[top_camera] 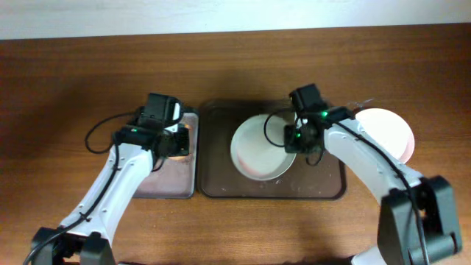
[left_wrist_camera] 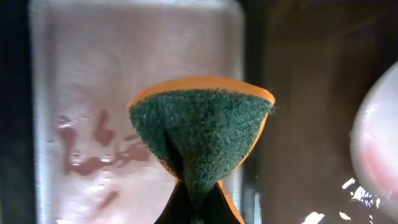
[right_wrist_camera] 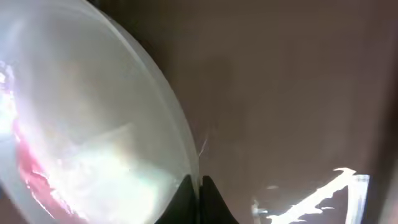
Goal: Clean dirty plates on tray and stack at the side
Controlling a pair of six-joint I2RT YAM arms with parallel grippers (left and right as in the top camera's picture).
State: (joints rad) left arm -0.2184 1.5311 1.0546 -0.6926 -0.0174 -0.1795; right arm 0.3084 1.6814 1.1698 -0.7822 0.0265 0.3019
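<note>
A white plate (top_camera: 259, 147) is held tilted above the dark brown tray (top_camera: 221, 180). My right gripper (top_camera: 294, 138) is shut on its right rim; in the right wrist view the rim (right_wrist_camera: 180, 149) runs between my fingertips (right_wrist_camera: 199, 186), and red sauce (right_wrist_camera: 28, 165) shows on the plate's face. Another white plate (top_camera: 390, 131) lies on the table right of the tray. My left gripper (top_camera: 179, 136) is shut on a green and orange sponge (left_wrist_camera: 202, 130), held over the small pinkish tray (left_wrist_camera: 93, 93). The plate's edge shows at the right of the left wrist view (left_wrist_camera: 379, 149).
The small black-rimmed tray (top_camera: 165, 184) lies left of the brown tray, with reddish smears (left_wrist_camera: 93, 146) on its wet inside. The pale wall edge (top_camera: 235, 15) runs along the back of the wooden table (top_camera: 59, 88).
</note>
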